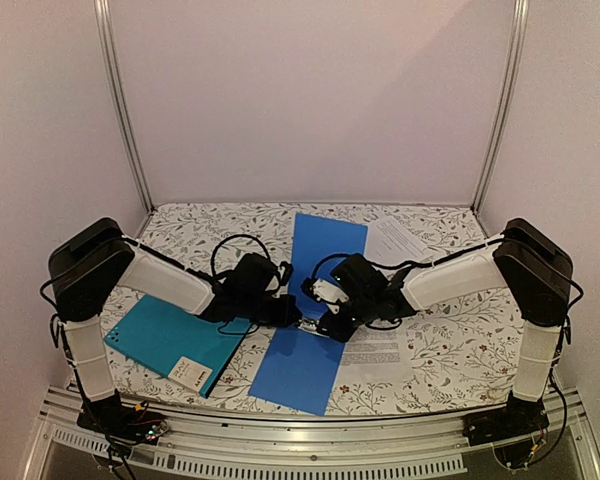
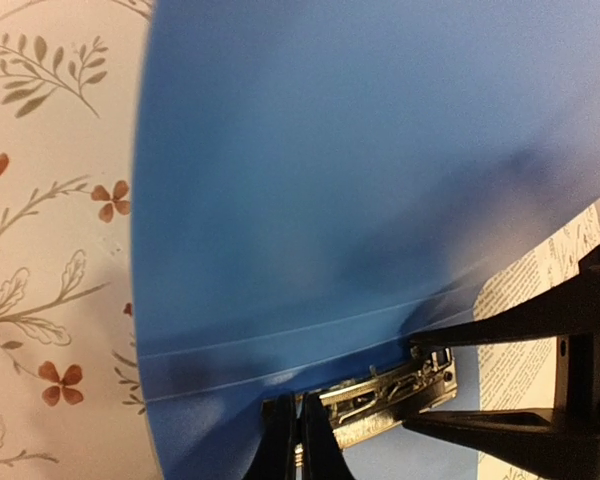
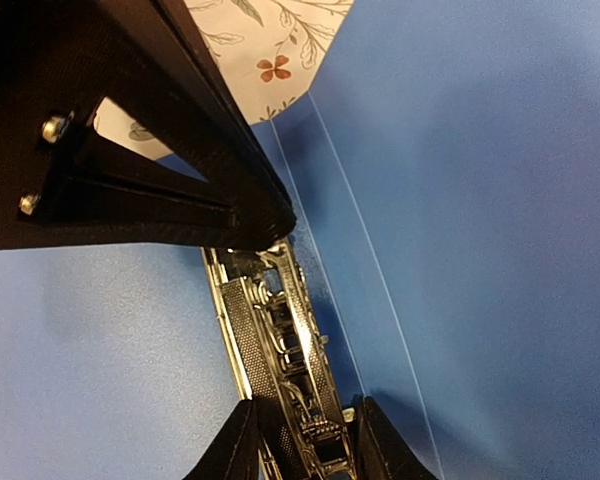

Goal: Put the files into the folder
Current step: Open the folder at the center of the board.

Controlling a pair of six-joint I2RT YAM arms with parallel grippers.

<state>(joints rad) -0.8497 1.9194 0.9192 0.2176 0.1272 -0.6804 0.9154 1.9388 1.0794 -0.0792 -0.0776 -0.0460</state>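
Note:
A blue folder [image 1: 325, 245] lies open mid-table, with a metal clip [image 3: 280, 340] along its spine. The teal folder [image 1: 165, 335] with a white label [image 1: 190, 372] lies shut at the front left, away from both grippers. One printed sheet [image 1: 395, 240] lies at the back right. Another sheet [image 1: 375, 350] lies beside the blue folder's near half. My left gripper [image 2: 300, 440] is shut, pinching one end of the clip [image 2: 400, 390]. My right gripper [image 3: 305, 450] straddles the clip's other end, a finger against each side.
The tablecloth [image 1: 450, 340] has a flower pattern. Metal frame posts [image 1: 120, 100] stand at the back corners and a rail runs along the near edge. The two arms meet tip to tip over the blue folder's spine.

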